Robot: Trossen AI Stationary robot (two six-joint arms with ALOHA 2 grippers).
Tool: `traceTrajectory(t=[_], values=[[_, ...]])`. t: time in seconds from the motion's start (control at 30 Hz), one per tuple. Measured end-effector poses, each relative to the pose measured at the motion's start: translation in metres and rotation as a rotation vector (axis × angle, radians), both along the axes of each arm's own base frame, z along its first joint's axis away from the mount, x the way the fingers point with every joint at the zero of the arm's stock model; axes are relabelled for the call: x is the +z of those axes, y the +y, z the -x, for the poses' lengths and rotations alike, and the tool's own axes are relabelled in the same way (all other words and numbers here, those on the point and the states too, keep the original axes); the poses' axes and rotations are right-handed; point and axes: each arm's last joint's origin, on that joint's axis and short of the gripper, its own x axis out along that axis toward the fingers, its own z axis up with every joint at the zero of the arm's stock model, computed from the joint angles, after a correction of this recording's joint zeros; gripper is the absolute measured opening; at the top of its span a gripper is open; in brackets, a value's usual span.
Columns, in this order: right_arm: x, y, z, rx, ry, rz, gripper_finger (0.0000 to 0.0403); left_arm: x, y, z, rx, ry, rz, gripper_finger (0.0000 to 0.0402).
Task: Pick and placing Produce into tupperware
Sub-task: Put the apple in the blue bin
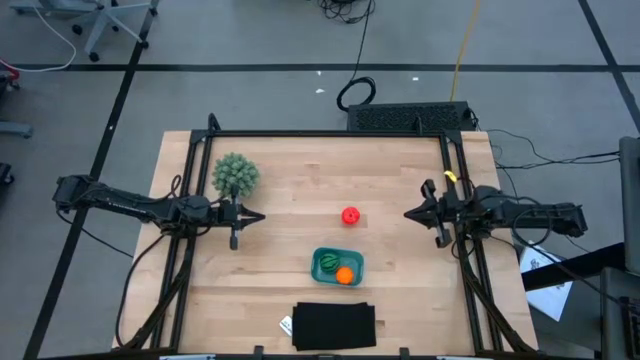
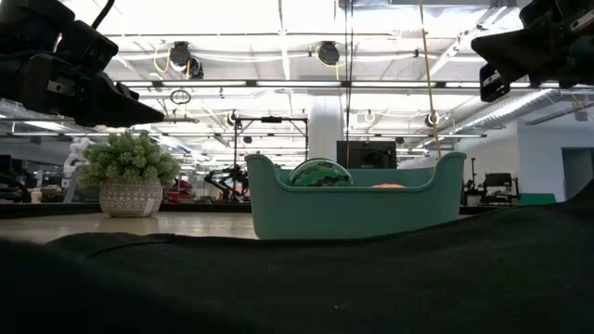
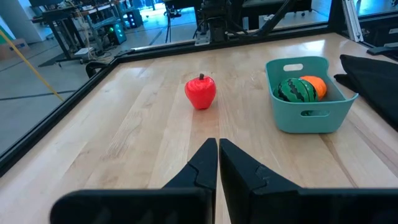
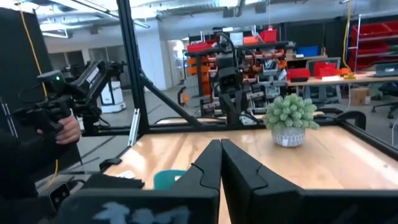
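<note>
No legible writing. Left tool (image 1: 262, 216) and right tool (image 1: 407, 213), both closed and empty, hover level above the counter (image 1: 290, 180). Teal tupperware (image 1: 337, 266) holds watermelon (image 1: 327, 264) and orange (image 1: 344, 275); red piece (image 1: 349, 215) lies outside.

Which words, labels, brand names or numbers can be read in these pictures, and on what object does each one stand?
No text can be read in any view.
White sheet on the floor right of the table: has dark marks, too small to read.
White tag beside the black mat: too small to read.
Teal tub, red fruit and potted plant: no label shows.
Red bins in the room behind: no legible writing.
</note>
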Motion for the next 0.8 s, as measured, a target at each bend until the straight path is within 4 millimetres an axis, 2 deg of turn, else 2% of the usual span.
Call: traceTrajectory(t=[0.3,0.8], values=[[0.0007,0.0005,0.0001,0.018,-0.085,0.000,0.0000,0.0000,0.0000,0.0000,0.000,0.000,0.000,0.0021],[0.0008,0.0006,0.0001,0.016,-0.094,0.041,0.0000,0.0000,0.0001,0.0000,0.000,0.000,-0.002,0.0021]])
